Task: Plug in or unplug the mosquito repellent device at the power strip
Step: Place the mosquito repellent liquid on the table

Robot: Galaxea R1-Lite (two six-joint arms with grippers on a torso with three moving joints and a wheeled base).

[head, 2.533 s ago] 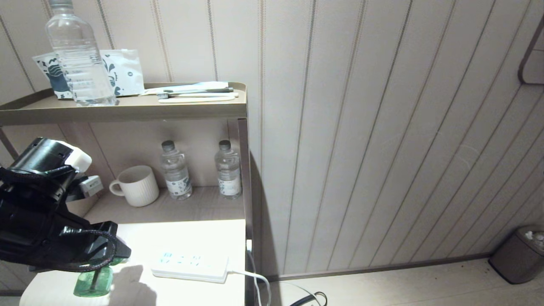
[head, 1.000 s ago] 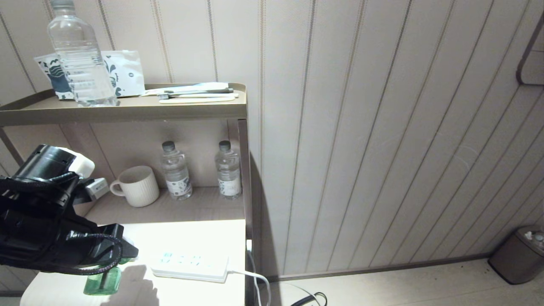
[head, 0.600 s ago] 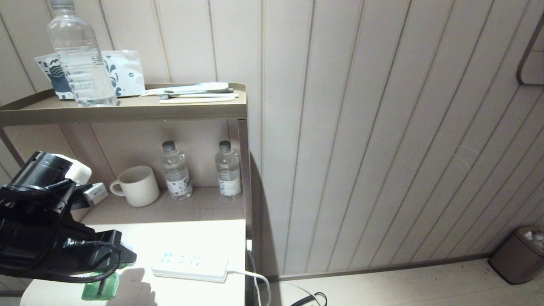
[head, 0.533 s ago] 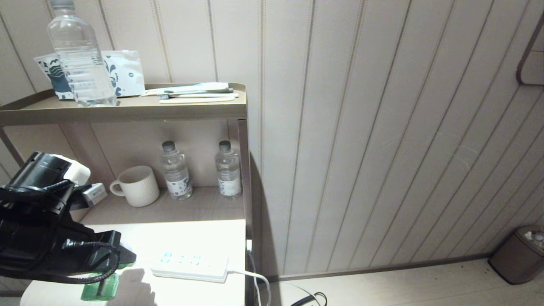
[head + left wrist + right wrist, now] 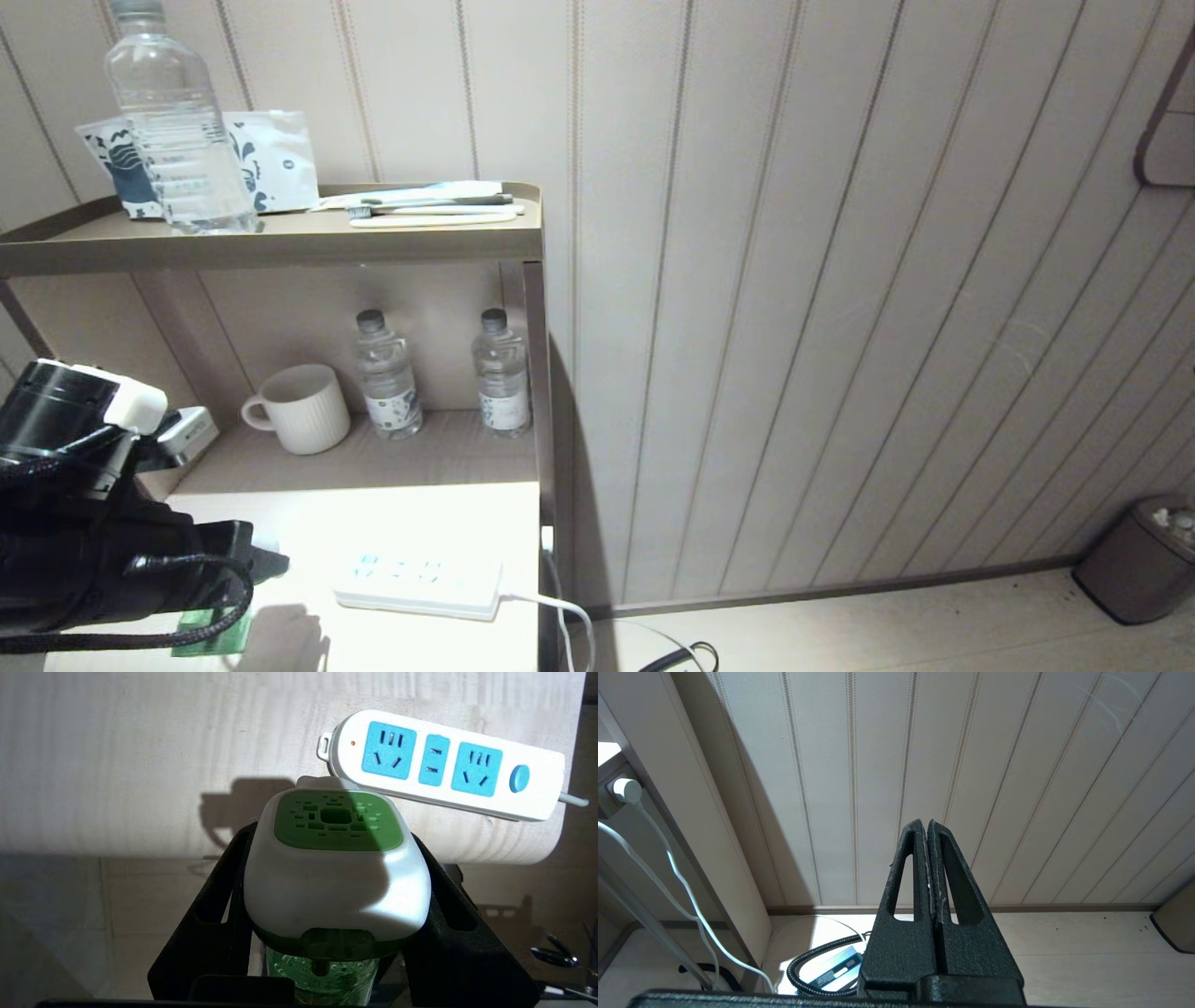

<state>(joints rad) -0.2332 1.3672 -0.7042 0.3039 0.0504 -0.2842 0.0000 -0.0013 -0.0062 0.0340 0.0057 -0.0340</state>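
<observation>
The mosquito repellent device (image 5: 336, 872), a white head with a green vented top and a green liquid bottle below, sits between the black fingers of my left gripper (image 5: 334, 835), which is shut on its sides. In the head view the left gripper (image 5: 266, 563) hangs low at the table's near left, with the green bottle (image 5: 210, 637) showing under it. The power strip (image 5: 420, 579) lies flat to its right, apart from the device. All of the power strip's (image 5: 444, 763) blue sockets are empty. My right gripper (image 5: 928, 823) is shut, parked facing the panelled wall.
The strip's white cord (image 5: 560, 611) runs off the lit table's (image 5: 420, 518) right edge. Behind the table, a shelf holds a mug (image 5: 301, 408) and two small water bottles (image 5: 385, 378). A large water bottle (image 5: 168, 121) stands on the top shelf. A bin (image 5: 1139, 560) stands on the floor at the right.
My left arm has sunk a little, carrying the device lower over the table. The power strip has not moved, but my right arm has moved lower.
</observation>
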